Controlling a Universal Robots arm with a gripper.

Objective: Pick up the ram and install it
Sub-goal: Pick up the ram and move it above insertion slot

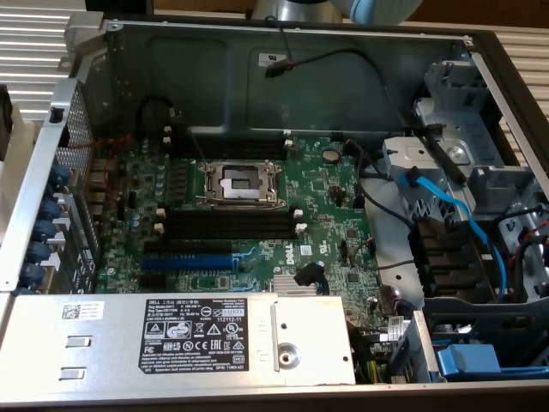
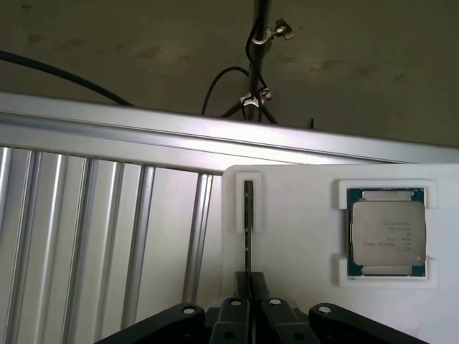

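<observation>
In the wrist view the ram [image 2: 248, 208] is seen edge-on as a thin dark stick standing upright in a narrow slot of a white holder [image 2: 301, 215]. My gripper [image 2: 249, 281] sits over the stick's near end, its two black fingers pressed against either side of it. In the exterior view the motherboard [image 1: 257, 232] lies in the open computer case, with long black slots with white end clips [image 1: 232, 225] just below the CPU socket [image 1: 238, 182].
A silver-topped processor [image 2: 387, 231] rests in another recess of the white holder. A ribbed aluminium surface [image 2: 93, 236] lies beside the holder. In the case sit a blue expansion slot [image 1: 184, 262], a labelled power supply [image 1: 184, 339], blue cables [image 1: 455, 223] and drive bays.
</observation>
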